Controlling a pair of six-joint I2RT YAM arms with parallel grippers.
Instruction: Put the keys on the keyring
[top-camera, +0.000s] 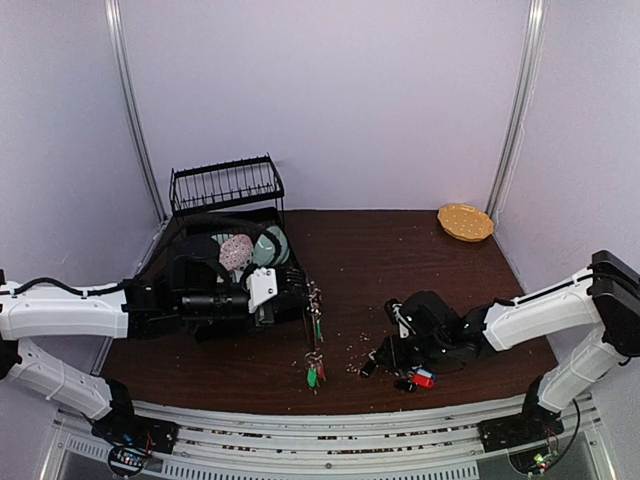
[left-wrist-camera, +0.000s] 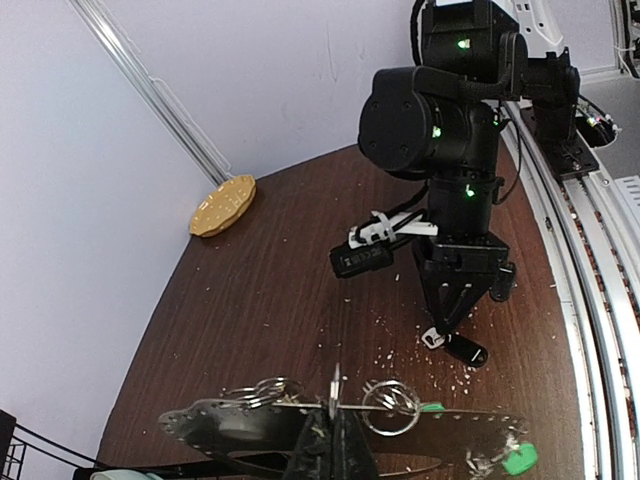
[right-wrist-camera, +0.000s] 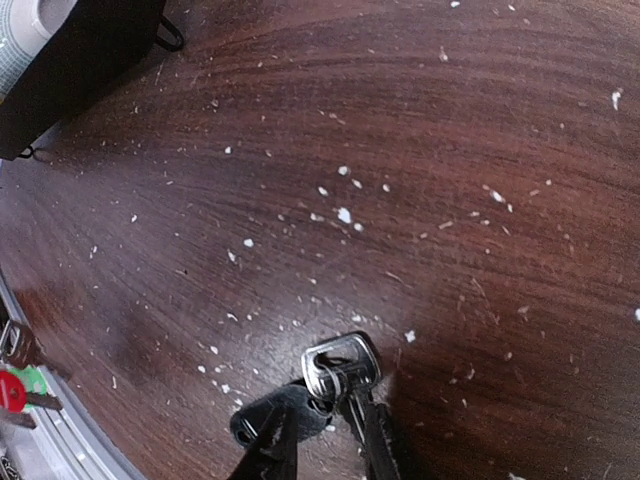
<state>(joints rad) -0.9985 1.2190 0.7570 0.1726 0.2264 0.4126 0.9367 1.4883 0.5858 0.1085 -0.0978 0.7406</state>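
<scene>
The right end effector (right-wrist-camera: 322, 445) pinches a black-tagged key (right-wrist-camera: 340, 365) low over the desk (right-wrist-camera: 450, 200). The left end effector (left-wrist-camera: 332, 440) is pressed together on the keyring (left-wrist-camera: 200, 420), left of centre, with green-tagged keys (top-camera: 312, 376) at its near end. A red-tagged key (top-camera: 424, 379) lies just beside the right end effector.

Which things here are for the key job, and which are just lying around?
For the job: keyring, green-tagged keys, red-tagged key, black-tagged key.

Just lying about: tan plate, dish rack, dishes, crumbs.
</scene>
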